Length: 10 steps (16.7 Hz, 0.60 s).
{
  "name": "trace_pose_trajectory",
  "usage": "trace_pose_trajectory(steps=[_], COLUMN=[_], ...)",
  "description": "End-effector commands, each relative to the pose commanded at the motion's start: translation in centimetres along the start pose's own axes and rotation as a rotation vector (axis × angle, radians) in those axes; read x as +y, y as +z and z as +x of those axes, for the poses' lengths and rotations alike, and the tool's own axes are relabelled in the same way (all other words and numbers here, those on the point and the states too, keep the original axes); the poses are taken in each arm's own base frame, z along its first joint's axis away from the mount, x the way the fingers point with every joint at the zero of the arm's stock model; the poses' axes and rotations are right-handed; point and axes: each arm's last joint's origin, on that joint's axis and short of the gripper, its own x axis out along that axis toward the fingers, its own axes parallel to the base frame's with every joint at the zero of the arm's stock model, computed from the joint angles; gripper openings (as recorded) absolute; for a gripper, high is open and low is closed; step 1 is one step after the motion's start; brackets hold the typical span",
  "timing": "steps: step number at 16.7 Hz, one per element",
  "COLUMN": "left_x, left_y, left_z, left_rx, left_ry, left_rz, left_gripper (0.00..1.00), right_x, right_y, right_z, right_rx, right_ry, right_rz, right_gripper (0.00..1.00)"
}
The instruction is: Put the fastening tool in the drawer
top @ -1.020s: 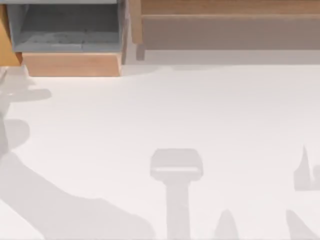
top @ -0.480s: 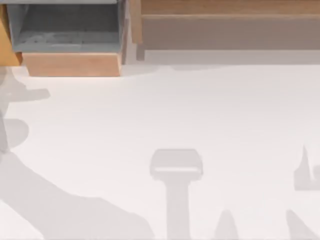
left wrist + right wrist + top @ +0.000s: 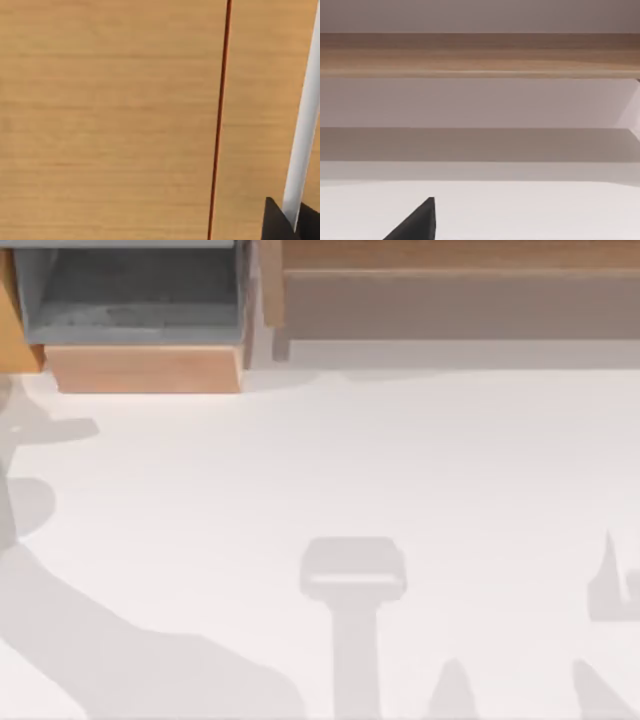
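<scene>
At the far left of the counter [image 3: 330, 460] our drawer [image 3: 140, 368] stands open, grey inside bare. We cannot place the fastening tool. Our left claw [image 3: 287, 225] sits close against a wooden panel [image 3: 110, 120]; whether it's open we cannot tell. Any blind move risks knocking that wood.

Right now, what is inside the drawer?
The drawer stands open at the top view's upper left. Its grey inside looks bare, with no tool in it. Its rear part is cut off by the frame edge.
</scene>
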Motion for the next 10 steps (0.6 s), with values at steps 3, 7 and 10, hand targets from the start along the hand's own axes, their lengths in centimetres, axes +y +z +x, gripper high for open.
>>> trace_pose_trajectory(steps=[3, 7, 10], left_x=[0.0, -0.2, -0.1], left_y=[-0.4, -0.1, 0.0], left_z=[-1.6, -5.0, -6.2], left_rx=[0.015, 0.003, -0.002], left_ry=[0.0, -0.005, -0.001], left_rz=[-0.002, -0.003, 0.0], left_gripper=[0.0, 0.0, 0.0], right_x=[0.0, 0.0, 0.0], right_y=[0.0, 0.0, 0.0], right_z=[0.0, 0.0, 0.0], right_rx=[0.0, 0.0, 0.0], right_ry=[0.0, 0.0, 0.0], right_rz=[0.0, 0.0, 0.0], right_gripper=[1.0, 1.0, 1.0])
